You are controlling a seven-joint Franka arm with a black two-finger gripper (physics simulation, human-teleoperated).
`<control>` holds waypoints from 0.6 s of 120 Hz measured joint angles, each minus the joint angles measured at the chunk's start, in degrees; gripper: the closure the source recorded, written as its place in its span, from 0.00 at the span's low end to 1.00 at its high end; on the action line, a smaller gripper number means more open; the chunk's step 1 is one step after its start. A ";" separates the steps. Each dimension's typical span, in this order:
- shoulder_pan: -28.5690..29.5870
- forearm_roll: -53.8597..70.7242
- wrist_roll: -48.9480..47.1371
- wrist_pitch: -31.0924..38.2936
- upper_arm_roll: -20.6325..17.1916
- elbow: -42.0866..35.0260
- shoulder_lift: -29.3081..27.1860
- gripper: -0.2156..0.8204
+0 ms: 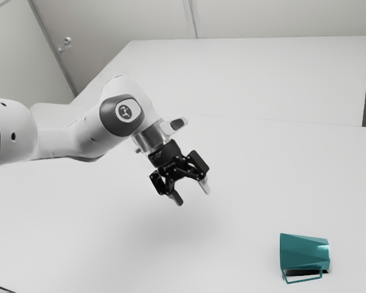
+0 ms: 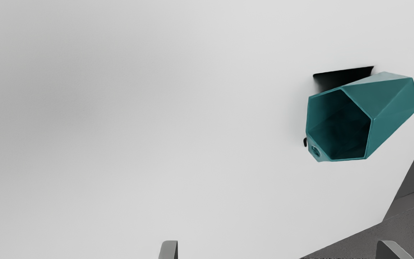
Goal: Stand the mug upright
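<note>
Sideways on the table (image 1: 244, 165) lies the teal, faceted mug (image 1: 305, 251), toward the exterior view's right, its open mouth (image 2: 343, 126) facing the arm's side and its handle (image 1: 303, 280) on the flank nearest that camera. The pincer (image 1: 192, 195) hangs above the table, well apart from the mug, its two fingers spread wide.

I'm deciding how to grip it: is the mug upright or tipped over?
Tipped over: the mug lies on its side on the table, its open mouth facing sideways.
</note>
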 joint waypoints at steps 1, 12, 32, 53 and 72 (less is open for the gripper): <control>-0.01 -0.55 -0.07 0.26 -0.23 -0.02 0.30 0.21; -0.52 -5.63 -0.69 3.01 -2.31 -0.10 3.17 0.21; -2.80 -13.48 -1.42 7.08 -4.97 0.47 7.45 0.21; -5.10 -18.23 -1.79 9.35 -5.74 1.25 10.04 0.21; -5.84 -19.34 -1.27 11.24 -5.81 3.55 14.66 0.21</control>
